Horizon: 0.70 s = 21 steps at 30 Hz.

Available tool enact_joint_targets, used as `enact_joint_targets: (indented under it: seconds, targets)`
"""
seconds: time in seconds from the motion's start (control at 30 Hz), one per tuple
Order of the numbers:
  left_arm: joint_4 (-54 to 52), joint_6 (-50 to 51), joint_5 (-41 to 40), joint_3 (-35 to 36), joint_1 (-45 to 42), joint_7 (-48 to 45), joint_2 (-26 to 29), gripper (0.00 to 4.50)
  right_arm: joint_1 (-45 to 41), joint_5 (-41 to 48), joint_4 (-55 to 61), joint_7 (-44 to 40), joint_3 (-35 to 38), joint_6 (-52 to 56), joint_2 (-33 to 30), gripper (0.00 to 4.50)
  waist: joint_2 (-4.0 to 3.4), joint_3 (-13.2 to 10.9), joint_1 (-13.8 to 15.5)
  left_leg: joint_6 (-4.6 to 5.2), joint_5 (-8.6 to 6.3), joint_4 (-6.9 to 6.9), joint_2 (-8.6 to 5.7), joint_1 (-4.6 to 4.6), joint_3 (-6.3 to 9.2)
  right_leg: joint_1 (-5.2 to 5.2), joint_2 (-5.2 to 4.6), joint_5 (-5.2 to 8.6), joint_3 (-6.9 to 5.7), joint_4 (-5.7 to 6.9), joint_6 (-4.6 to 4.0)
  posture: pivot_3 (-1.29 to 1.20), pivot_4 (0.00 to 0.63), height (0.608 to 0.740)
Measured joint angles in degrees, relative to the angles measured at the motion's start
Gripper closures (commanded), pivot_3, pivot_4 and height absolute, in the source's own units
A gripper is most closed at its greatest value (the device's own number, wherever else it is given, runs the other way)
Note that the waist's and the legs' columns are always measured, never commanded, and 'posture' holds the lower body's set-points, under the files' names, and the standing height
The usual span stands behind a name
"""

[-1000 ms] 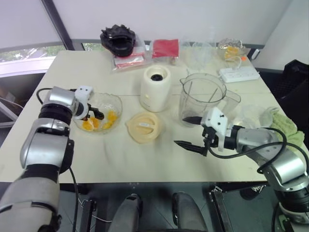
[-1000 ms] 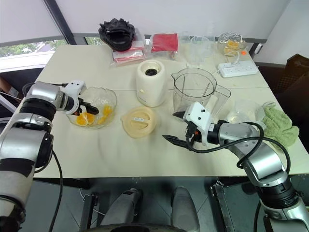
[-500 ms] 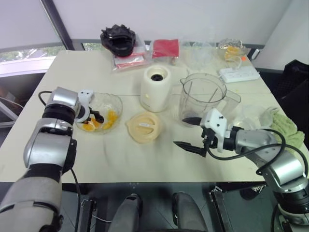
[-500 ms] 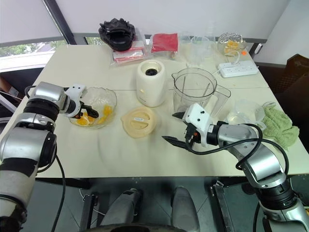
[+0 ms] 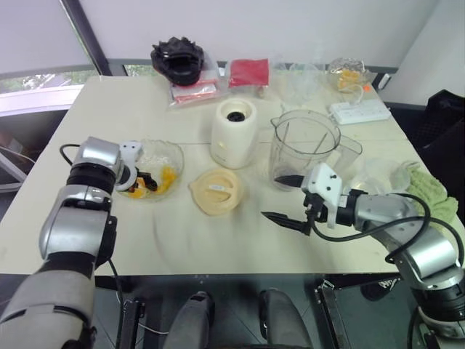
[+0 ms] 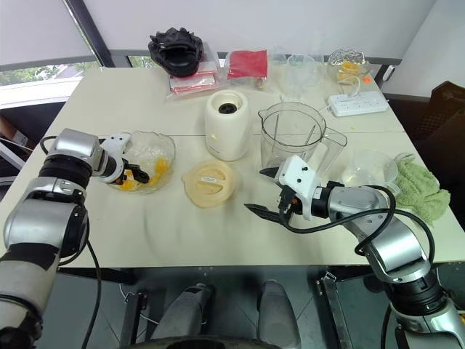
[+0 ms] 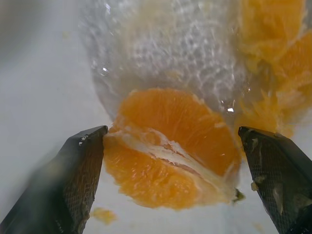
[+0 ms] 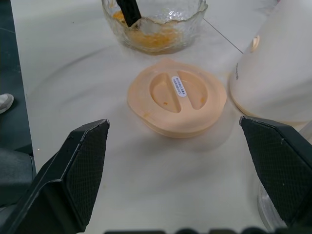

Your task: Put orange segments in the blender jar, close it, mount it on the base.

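Observation:
Several orange segments point(image 5: 161, 179) lie in a crinkled glass bowl point(image 5: 171, 154) at the table's left. My left gripper point(image 5: 144, 177) dips into that bowl, open. In the left wrist view its two fingers stand on either side of one segment point(image 7: 170, 151), slightly apart from it. The clear blender jar point(image 5: 305, 149) stands upright right of centre, lidless. The cream base point(image 5: 234, 134) stands left of it. My right gripper point(image 5: 285, 198) hovers open and empty over the table, just in front of the jar.
A pale-yellow round lid point(image 5: 216, 190) lies flat between bowl and jar. At the back are a black object point(image 5: 177, 59), a red packet point(image 5: 248, 73) and a white power strip point(image 5: 360, 110). A green cloth point(image 5: 427, 187) lies at the right edge.
My left gripper has tilted further down into the bowl, around a segment. The right arm has kept still.

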<state>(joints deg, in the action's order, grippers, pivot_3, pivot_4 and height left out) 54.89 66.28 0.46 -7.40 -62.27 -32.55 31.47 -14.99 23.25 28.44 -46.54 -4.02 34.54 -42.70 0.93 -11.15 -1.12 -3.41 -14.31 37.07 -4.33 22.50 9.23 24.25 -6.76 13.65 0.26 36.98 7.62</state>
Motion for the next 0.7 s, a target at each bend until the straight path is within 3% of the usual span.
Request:
enact_joint_targets:
  seconds: [0.2,0.3,0.5,0.53,0.7]
  targets:
    - [-2.4,1.7,-0.7,0.4,1.3,0.5,-0.6,0.06,0.0,-0.1,0.0,0.0,0.0,0.0,0.0,0.00,0.00,0.0,0.0,0.00,0.00,0.00,0.00,0.00,0.00,0.00,0.00,0.00,0.00,0.01,0.00,0.00,0.150,0.740]
    - [-3.2,1.8,-1.0,0.4,1.9,0.8,-0.6,0.80,0.0,-0.1,0.0,0.0,0.0,0.0,0.0,0.00,0.00,0.0,0.0,0.00,0.00,0.01,0.00,-0.01,0.00,0.00,0.00,0.00,0.00,0.01,0.00,0.00,0.150,0.740]
    - [-3.6,1.5,-1.4,0.4,2.0,1.5,-0.5,3.87,0.0,-0.5,0.0,0.0,0.0,0.0,0.0,0.00,0.00,0.0,0.1,0.00,0.00,0.01,0.00,-0.01,0.00,0.00,0.00,0.00,0.00,0.02,0.00,0.00,0.150,0.740]
    - [-3.8,1.1,-1.4,0.4,2.0,1.7,-0.3,4.11,0.0,-0.5,-0.1,0.0,0.0,0.0,0.0,0.00,0.00,0.0,0.1,0.00,0.00,0.01,0.00,-0.02,0.00,0.00,0.00,0.00,0.01,0.03,0.00,0.00,0.150,0.740]
    - [-4.1,0.1,-1.7,0.4,2.5,1.6,-0.2,4.11,0.0,-0.5,-0.1,-0.1,0.0,0.0,0.0,0.00,0.00,0.0,0.0,0.00,0.00,0.00,0.00,-0.03,-0.01,0.00,0.00,0.00,0.02,0.03,0.00,0.00,0.150,0.740]
